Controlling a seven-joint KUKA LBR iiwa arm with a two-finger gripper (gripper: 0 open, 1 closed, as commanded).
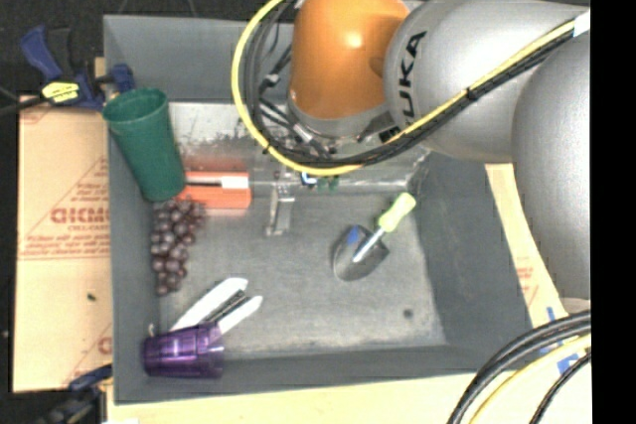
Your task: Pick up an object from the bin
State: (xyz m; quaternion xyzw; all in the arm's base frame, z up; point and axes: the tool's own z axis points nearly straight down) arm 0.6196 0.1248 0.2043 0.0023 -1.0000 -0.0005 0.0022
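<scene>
My gripper (278, 216) hangs below the orange wrist cover, over the bin's floor a little left of the middle. Just to its left lies a red-orange block (219, 193), close to the gripper but apart from it. A small metal trowel with a pale yellow-green handle (370, 235) lies to the right of the gripper, blade toward the front. A bunch of dark purple grapes (173, 241) lies to the front left of it. I see nothing held in the gripper.
A green cup (147, 142) lies tilted against the left wall near the back. A purple cup and a white two-pronged thing rest in the front left corner. The arm covers the back right of the bin.
</scene>
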